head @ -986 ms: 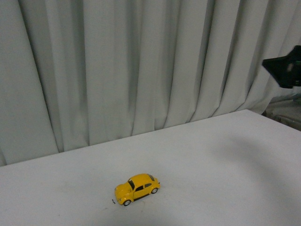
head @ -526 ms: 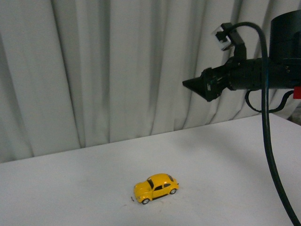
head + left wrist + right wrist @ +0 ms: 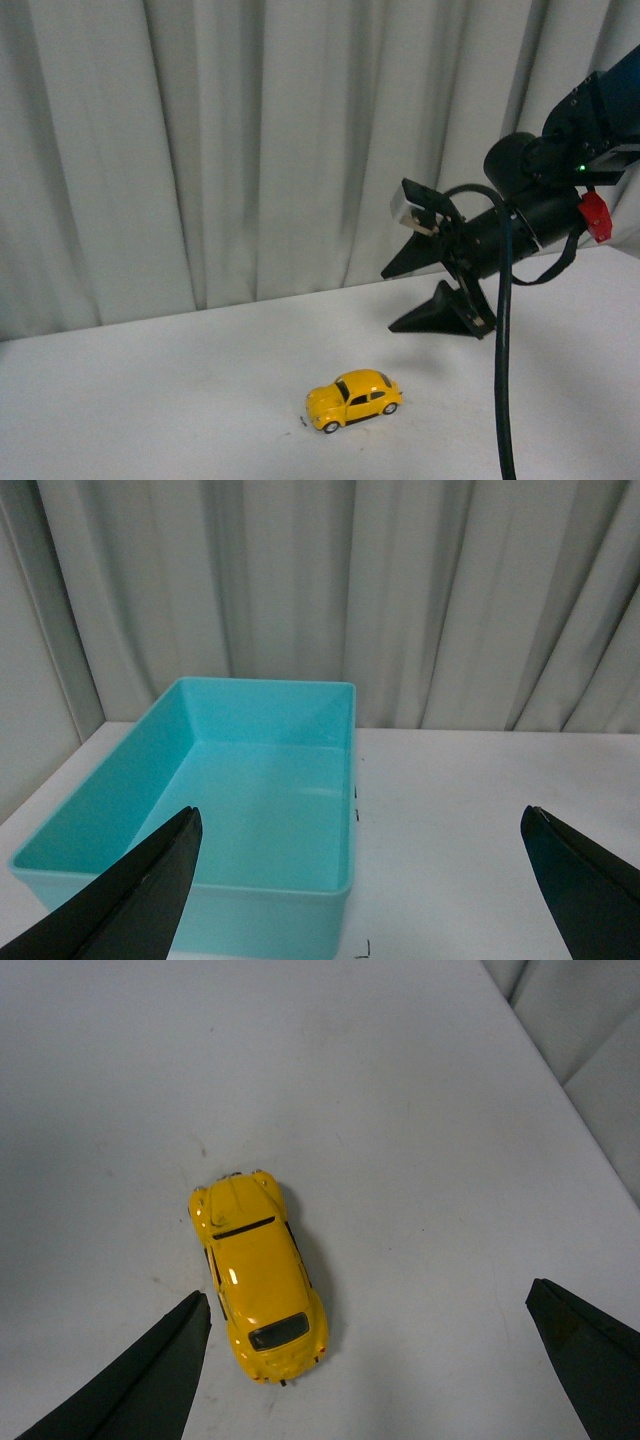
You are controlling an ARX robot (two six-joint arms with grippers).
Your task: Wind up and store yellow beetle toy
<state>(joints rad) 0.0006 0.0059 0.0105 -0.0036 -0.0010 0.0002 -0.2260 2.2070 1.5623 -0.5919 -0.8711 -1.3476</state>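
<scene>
A pale pleated curtain (image 3: 200,150) filled the upper half of the front view, with the white table (image 3: 150,400) across the bottom. A turquoise bin (image 3: 265,683) stood on the table before the left gripper (image 3: 360,810), whose jaws were spread wide. At centre right of the front view, the right gripper (image 3: 390,302) hung above the table with its jaws wide. The yellow beetle toy (image 3: 354,399) sat on its wheels at lower centre, below that gripper and apart from it.
</scene>
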